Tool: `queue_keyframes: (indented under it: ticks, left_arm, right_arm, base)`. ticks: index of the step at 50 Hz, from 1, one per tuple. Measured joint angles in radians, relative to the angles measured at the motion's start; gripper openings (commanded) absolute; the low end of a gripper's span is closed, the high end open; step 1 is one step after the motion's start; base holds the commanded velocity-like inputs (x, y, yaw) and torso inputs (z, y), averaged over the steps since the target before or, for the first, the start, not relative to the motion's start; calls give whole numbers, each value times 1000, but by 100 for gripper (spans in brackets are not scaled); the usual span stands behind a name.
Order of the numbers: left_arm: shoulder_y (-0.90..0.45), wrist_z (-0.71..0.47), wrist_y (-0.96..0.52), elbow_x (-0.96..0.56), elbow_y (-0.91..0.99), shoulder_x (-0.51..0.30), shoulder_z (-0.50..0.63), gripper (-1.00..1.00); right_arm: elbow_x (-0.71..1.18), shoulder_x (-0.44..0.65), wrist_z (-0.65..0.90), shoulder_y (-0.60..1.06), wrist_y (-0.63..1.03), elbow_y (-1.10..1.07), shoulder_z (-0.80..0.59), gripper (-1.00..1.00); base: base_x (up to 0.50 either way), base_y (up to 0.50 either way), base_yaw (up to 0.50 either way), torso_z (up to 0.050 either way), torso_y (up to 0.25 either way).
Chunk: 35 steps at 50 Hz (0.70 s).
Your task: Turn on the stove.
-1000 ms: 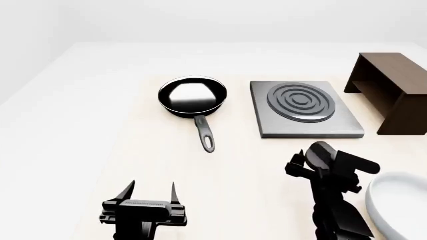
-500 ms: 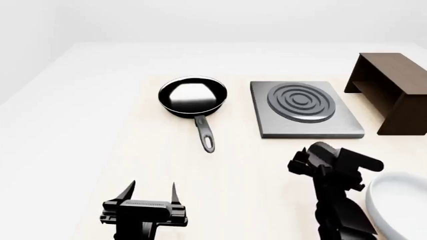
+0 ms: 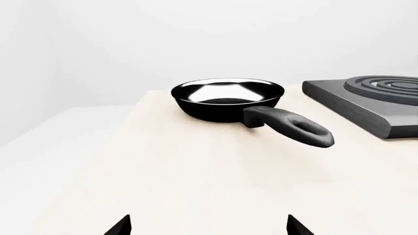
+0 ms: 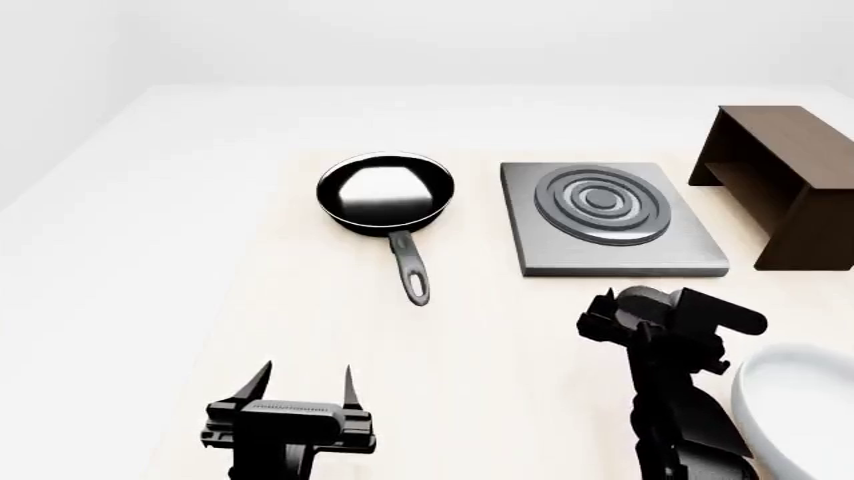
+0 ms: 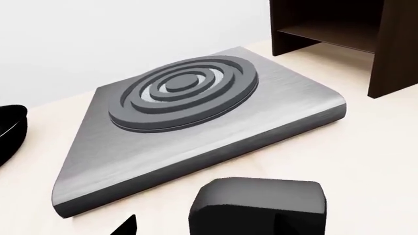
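The stove (image 4: 541,245) is a flat grey slab with a ringed burner (image 4: 603,203), right of centre on the table. It also shows in the right wrist view (image 5: 274,115), with pale grooves between its dark rings (image 5: 183,90). A black blocky knob (image 5: 258,203) sits just in front of the slab, between my right gripper's (image 5: 209,227) spread jaws. One fingertip (image 5: 125,226) shows; the other is hidden behind the knob. In the head view my right gripper (image 4: 617,312) partly hides the knob. My left gripper (image 4: 304,385) is open and empty near the table's front.
A black frying pan (image 4: 386,192) lies left of the stove, handle toward me; it also shows in the left wrist view (image 3: 227,98). A brown wooden box (image 4: 787,180) stands right of the stove. A white bowl (image 4: 794,400) sits beside my right arm.
My right gripper has shifted slightly right and its wrist has turned in front of the stove. The burner's rings look a little paler. The left arm has not moved.
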Motion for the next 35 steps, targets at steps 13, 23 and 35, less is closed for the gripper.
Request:
queue_keyframes:
  ticks: [13, 23, 35]
  left_arm:
    - [-1, -4, 3, -3, -2, -3, 5, 100]
    - [-3, -7, 2, -5, -2, -5, 10, 100]
    - [-3, -12, 3, -9, 1, -9, 13, 100]
  right_arm:
    - [-13, -6, -21, 51, -39, 97, 5, 100]
    - [-18, -6, -25, 75, -49, 137, 3, 100]
    - [-19, 3, 33, -34, -12, -69, -18, 100]
  base:
    - [0, 0, 0, 0, 0]
    - [0, 0, 0, 0, 0]
    - [0, 0, 0, 0, 0]
